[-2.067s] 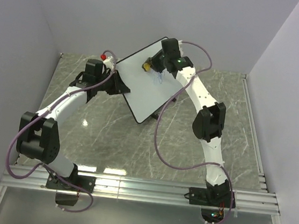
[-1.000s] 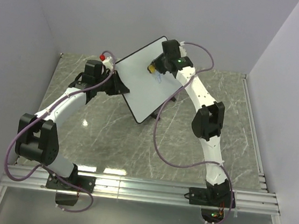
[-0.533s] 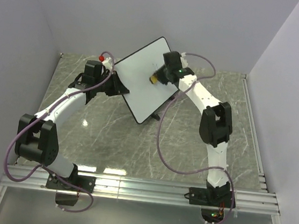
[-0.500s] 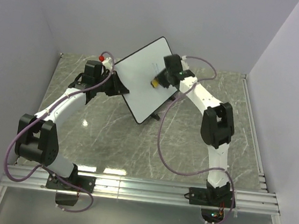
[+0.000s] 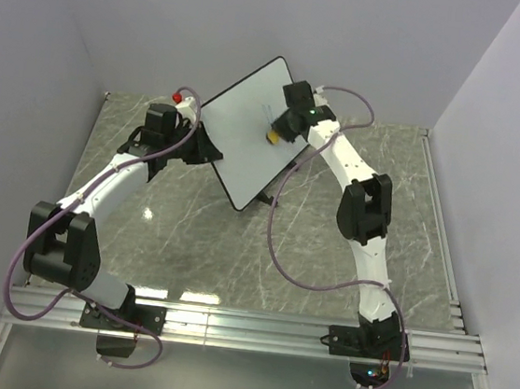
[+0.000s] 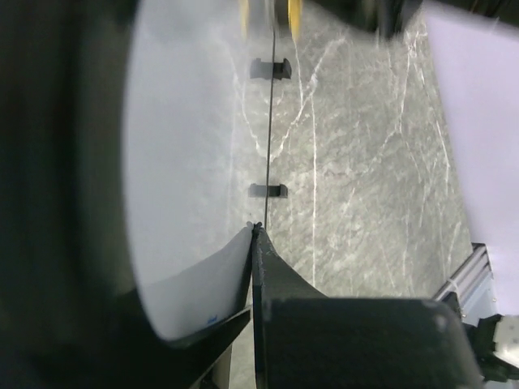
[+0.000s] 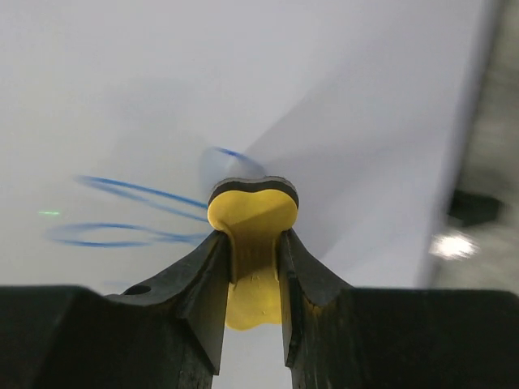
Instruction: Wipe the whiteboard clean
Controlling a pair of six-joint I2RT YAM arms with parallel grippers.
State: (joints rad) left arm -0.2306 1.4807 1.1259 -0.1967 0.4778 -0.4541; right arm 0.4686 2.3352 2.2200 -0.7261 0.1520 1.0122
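Marble table (image 5: 190, 233): left gripper (image 6: 253, 233) clamps whiteboard (image 5: 238, 136) edge; right gripper (image 7: 252, 240) pinches half-hidden yellow block (image 7: 253, 209).

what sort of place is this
Probably a robotics lab test cell: plain walls box in a marble-patterned table, and the left arm and right arm are bolted to an aluminium rail.

Whiteboard (image 5: 237, 145) white, scribbles (image 7: 146, 191) blue; block (image 7: 251, 219) yellow; table (image 5: 234, 257) grey-veined marble.

Overhead camera looks down; both wrist cameras closely share the whiteboard (image 5: 240, 138).
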